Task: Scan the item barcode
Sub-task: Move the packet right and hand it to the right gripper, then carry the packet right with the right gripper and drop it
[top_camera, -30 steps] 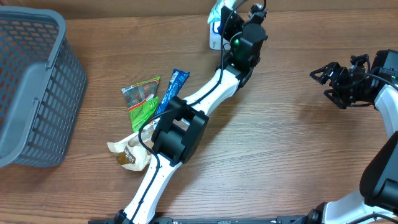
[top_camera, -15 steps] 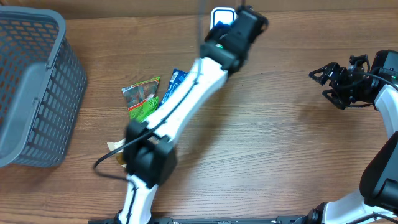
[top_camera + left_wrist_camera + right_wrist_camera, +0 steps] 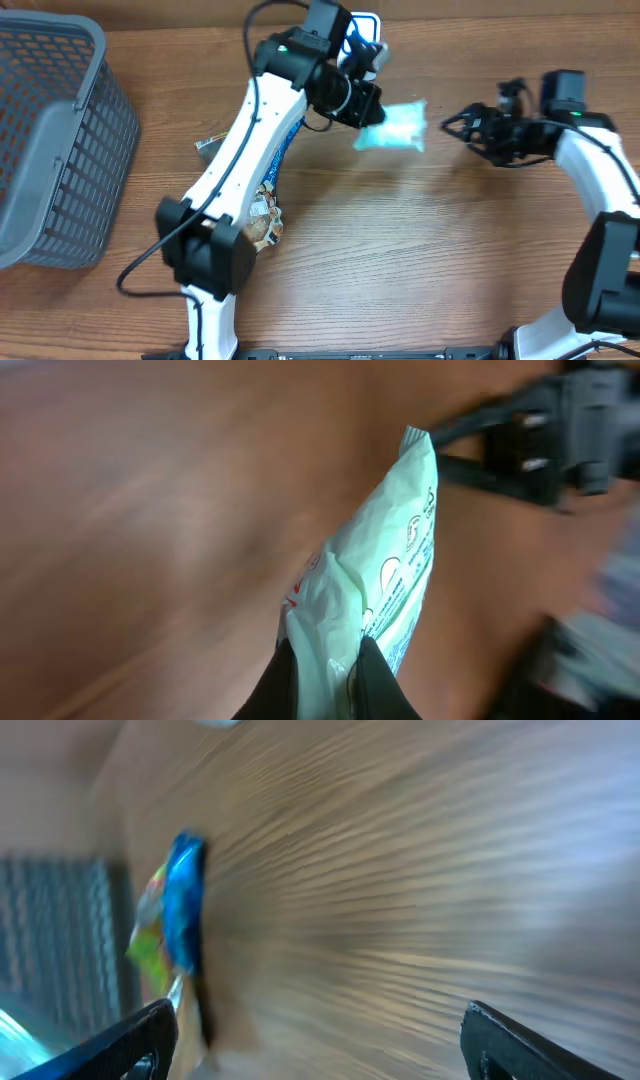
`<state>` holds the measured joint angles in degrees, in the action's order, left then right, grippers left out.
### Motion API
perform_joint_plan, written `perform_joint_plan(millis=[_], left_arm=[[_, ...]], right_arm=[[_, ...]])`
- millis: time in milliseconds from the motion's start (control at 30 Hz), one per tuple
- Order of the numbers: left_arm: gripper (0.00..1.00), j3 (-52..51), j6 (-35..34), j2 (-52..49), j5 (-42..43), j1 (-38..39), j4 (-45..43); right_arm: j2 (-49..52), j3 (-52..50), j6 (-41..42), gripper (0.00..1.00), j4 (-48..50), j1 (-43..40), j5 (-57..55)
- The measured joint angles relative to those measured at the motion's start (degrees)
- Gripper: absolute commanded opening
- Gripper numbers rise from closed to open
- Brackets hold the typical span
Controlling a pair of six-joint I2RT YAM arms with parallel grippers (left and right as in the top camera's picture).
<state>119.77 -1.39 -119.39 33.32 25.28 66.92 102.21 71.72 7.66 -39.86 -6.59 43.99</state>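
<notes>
The pale green pouch (image 3: 392, 128) is off the table (image 3: 400, 250), held out over its middle by one crumpled end; the left gripper (image 3: 368, 112) pinches that end with its jaws closed tight on it; in the left wrist view the pouch's printed side shows small marks and text, but no barcode can be made out through the blur; near its free end, apart from it, the right gripper (image 3: 466, 128) points toward it with its fingers spread wide and nothing between them; I see no scanner that I can name for certain, though a white, blue-edged object (image 3: 362, 22) sits at the far edge behind the left arm; further left a green packet (image 3: 208, 148), a blue bar (image 3: 283, 150) and a brown packet (image 3: 262, 218) lie partly under that arm, and a grey basket (image 3: 50, 140) stands at the left edge; so picking and lifting look done, the item is being brought to the right gripper, and a handover to it appears yet to come.
</notes>
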Motion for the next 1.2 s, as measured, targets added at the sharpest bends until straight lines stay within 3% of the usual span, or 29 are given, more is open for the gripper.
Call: perform_joint_plan(millis=[267,700,967,1067,1200], left_arm=[[0.05,-0.96,3.32,-6.93,12.90,-2.12,0.79],[0.04,-0.96,4.37,-7.26,23.06,-8.13,-2.58],[0.04,-0.96,4.37,-7.26,25.68,-7.41,-2.64],[0.04,-0.96,4.37,-7.26,26.88,-6.88,-2.67],[0.04,-0.96,4.37,-7.26,27.87,-6.75,-2.69]], right_arm=[[0.00,0.02,-4.92,0.88,5.25,3.93,6.58],[0.00,0.02,-10.51,0.91,5.77,1.55,18.49],[0.00,0.02,-14.14,0.92,7.28,3.41,21.88],[0.00,0.07,-14.60,0.84,9.22,3.78,23.37],[0.00,0.13,-15.15,0.59,10.34,3.91,24.83]])
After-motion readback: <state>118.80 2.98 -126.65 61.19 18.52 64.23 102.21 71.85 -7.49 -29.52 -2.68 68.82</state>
